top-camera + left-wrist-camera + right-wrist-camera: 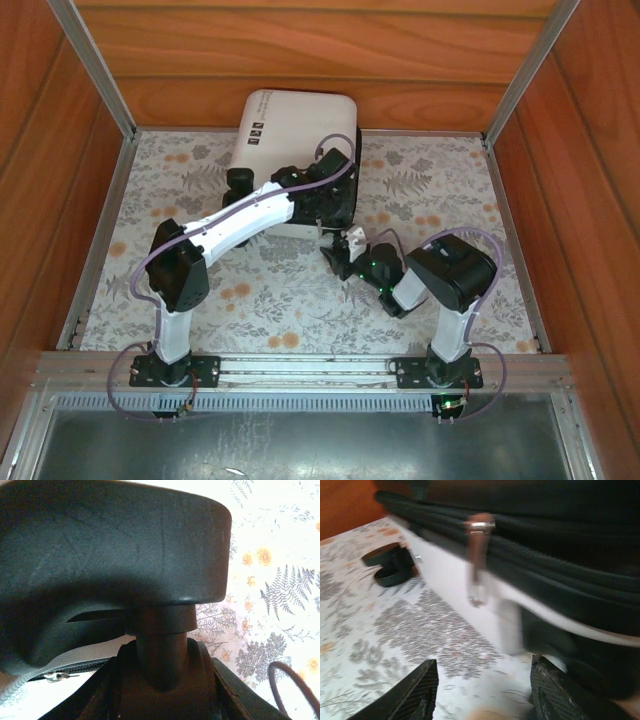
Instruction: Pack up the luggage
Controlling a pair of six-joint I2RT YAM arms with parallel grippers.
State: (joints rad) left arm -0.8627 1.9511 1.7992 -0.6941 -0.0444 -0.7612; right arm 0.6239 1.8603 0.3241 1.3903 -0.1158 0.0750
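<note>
Luggage point(290, 125): lies flat, white shell up, at the far middle of the table point(200, 290). Left gripper point(330, 212): clamps partway closed around a black stem point(165, 645) at the near right corner. Right gripper point(482, 690): gapes empty beside the zipper pull point(479, 555).

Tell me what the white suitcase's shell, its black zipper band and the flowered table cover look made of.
White rounded luggage shell: likely hard plastic, glossy; smooth with soft highlights.
Black zipper band: woven fabric, matte; ribbed texture shows.
Flowered table cover: probably printed cloth or vinyl; flat, matte, unclear which.
</note>
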